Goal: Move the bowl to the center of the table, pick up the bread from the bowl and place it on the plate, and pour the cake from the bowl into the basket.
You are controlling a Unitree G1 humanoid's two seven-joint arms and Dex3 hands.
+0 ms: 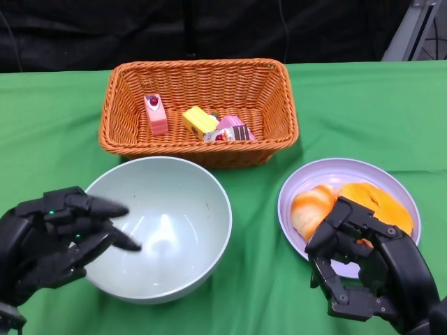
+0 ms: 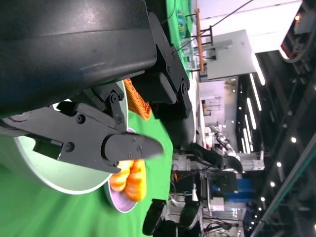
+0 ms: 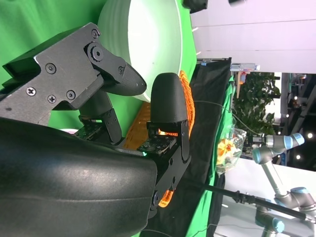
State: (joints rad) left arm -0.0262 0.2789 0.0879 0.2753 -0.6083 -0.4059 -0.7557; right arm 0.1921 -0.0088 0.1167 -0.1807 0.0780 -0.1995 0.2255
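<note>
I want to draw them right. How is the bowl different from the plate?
The bowl is deep and pale green; the plate is shallow and pale lilac. The bowl looks empty, while the plate holds bread. The bowl is also wider than the plate. Both are round and sit on the green cloth in front of the basket.

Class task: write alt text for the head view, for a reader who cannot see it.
An empty pale green bowl sits on a green tablecloth beside a lilac plate of orange bread, behind them a woven orange basket of small cakes; a black robot hand flanks each side.
</note>
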